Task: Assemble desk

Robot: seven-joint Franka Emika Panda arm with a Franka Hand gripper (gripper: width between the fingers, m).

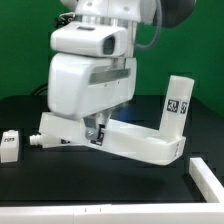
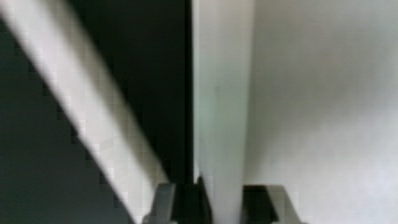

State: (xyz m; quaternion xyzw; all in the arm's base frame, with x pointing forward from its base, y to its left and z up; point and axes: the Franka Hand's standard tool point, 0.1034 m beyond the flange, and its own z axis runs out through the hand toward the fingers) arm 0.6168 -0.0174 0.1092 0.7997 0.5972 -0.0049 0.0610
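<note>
The desk's white tray-like top (image 1: 150, 142) is held above the dark table. One white square leg (image 1: 179, 104) with a black-and-white tag stands upright at the top's end, on the exterior view's right. My gripper (image 1: 97, 135) reaches down onto the top's near rim, left of its middle. In the wrist view the dark fingers (image 2: 178, 206) stand on either side of the thin white rim (image 2: 221, 120), and the gripper (image 2: 221, 206) is shut on it. A loose tagged leg (image 1: 10, 146) lies apart at the exterior view's left.
A white piece (image 1: 206, 177) lies near the front on the exterior view's right. A white strip (image 1: 100, 213) runs along the table's front edge. The arm's big white body (image 1: 88, 70) hides the back of the table.
</note>
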